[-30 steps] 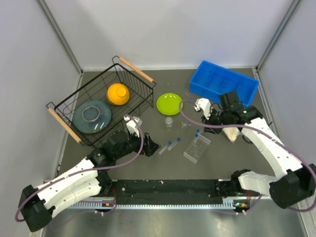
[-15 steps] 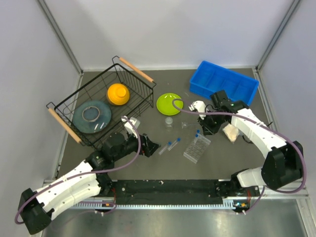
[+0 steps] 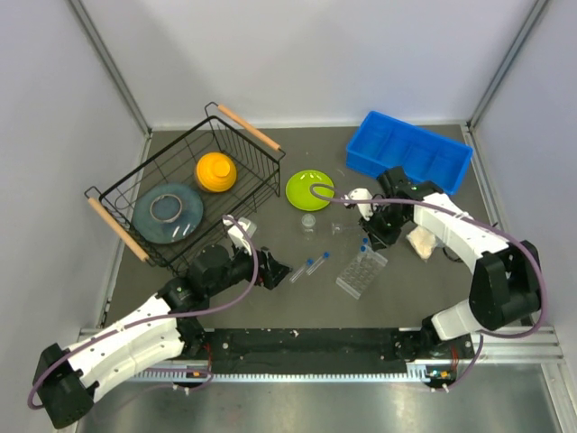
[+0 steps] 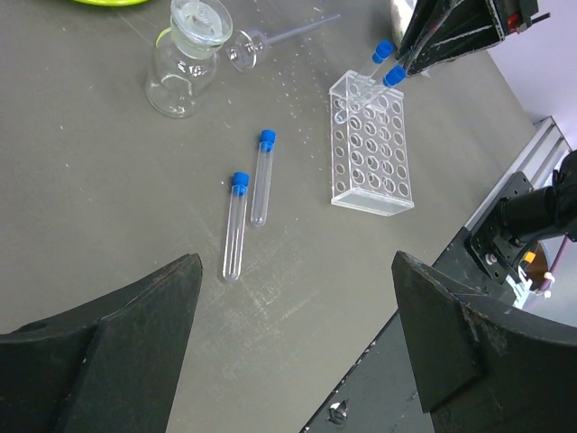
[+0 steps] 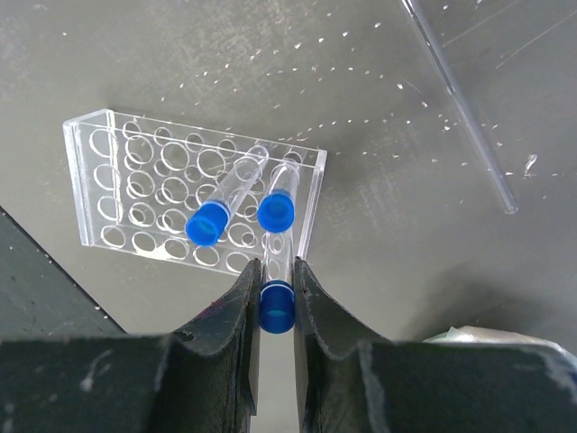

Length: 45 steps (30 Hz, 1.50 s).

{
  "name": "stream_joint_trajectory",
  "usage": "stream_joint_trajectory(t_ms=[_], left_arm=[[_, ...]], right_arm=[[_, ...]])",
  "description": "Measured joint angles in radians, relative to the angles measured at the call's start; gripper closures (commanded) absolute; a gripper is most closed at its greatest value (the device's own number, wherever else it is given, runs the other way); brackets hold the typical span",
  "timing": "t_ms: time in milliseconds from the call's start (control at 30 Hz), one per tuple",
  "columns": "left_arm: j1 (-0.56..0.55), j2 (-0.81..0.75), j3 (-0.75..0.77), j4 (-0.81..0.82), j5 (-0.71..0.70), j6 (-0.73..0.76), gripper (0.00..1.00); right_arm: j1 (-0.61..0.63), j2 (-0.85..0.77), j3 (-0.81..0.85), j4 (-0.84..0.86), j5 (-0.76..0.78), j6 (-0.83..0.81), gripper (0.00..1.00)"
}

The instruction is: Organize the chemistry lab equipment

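Note:
My right gripper (image 3: 371, 234) (image 5: 277, 280) is shut on a clear blue-capped tube (image 5: 277, 305), held upright over the far end of the clear grid rack (image 3: 361, 271) (image 5: 135, 194) (image 4: 371, 153). Two capped tubes (image 5: 207, 223) (image 5: 276, 210) stand in the rack. Two more tubes (image 3: 306, 267) (image 4: 262, 176) (image 4: 235, 225) lie flat left of it. My left gripper (image 3: 275, 271) (image 4: 296, 298) is open and empty, just short of these. The tiny clear cup (image 3: 309, 220) (image 4: 187, 59) stands beyond. The white-filled packet (image 3: 421, 242) lies right of my right gripper. The black loop lies just right of the packet.
A lime-green plate (image 3: 309, 188) lies at the middle back. A blue bin (image 3: 410, 152) is at back right. A wire basket (image 3: 185, 185) at back left holds the orange dome (image 3: 216, 171) and a grey dish (image 3: 169, 210). A thin clear rod (image 5: 460, 99) (image 4: 279, 36) lies by the rack.
My right gripper has come down above the rack's far end, with the tube in it. The left arm has barely moved.

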Motion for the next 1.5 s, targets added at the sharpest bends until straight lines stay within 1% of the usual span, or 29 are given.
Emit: stream_joint_trajectory(t_ms=[200, 233, 400, 433, 467, 600, 800, 933, 1067, 1167, 1333, 1367, 1500], left_arm=[[0.000, 0.000, -0.006, 0.005, 0.000, 0.000, 0.08], [0.000, 0.000, -0.006, 0.005, 0.000, 0.000, 0.08], [0.000, 0.000, -0.010, 0.005, 0.000, 0.000, 0.08], [0.000, 0.000, -0.011, 0.005, 0.000, 0.000, 0.08], [0.000, 0.000, -0.013, 0.005, 0.000, 0.001, 0.08], [0.000, 0.001, -0.014, 0.005, 0.000, 0.009, 0.08], [0.000, 0.060, -0.010, -0.002, 0.017, 0.034, 0.10], [0.000, 0.156, 0.031, -0.029, 0.045, 0.049, 0.13], [0.000, 0.273, 0.100, -0.066, 0.066, 0.056, 0.17], [-0.009, 0.370, 0.166, -0.110, 0.063, 0.063, 0.21], [-0.073, 0.533, 0.291, -0.204, 0.006, 0.087, 0.29], [-0.092, 0.574, 0.324, -0.228, -0.011, 0.094, 0.33], [-0.150, 0.731, 0.446, -0.314, -0.080, 0.123, 0.40]], right_arm=[[0.023, 0.038, 0.002, 0.001, 0.022, 0.000, 0.83], [0.027, 0.043, 0.002, 0.002, 0.024, 0.000, 0.76], [0.031, 0.054, 0.004, -0.001, 0.035, 0.008, 0.63], [0.031, 0.053, 0.004, -0.001, 0.036, 0.010, 0.57], [0.031, 0.051, 0.004, -0.001, 0.037, 0.011, 0.55], [0.027, 0.014, 0.004, -0.011, 0.039, 0.014, 0.51], [-0.050, -0.103, 0.023, -0.062, -0.027, -0.005, 0.50], [-0.116, -0.175, 0.048, -0.081, -0.112, -0.021, 0.50], [-0.185, -0.226, 0.068, -0.080, -0.250, -0.029, 0.49], [-0.222, -0.243, 0.067, -0.061, -0.356, -0.029, 0.48], [-0.277, -0.250, 0.025, 0.006, -0.529, -0.029, 0.48], [-0.288, -0.250, 0.005, 0.017, -0.568, -0.029, 0.48], [-0.333, -0.252, -0.081, 0.043, -0.676, -0.032, 0.48]])
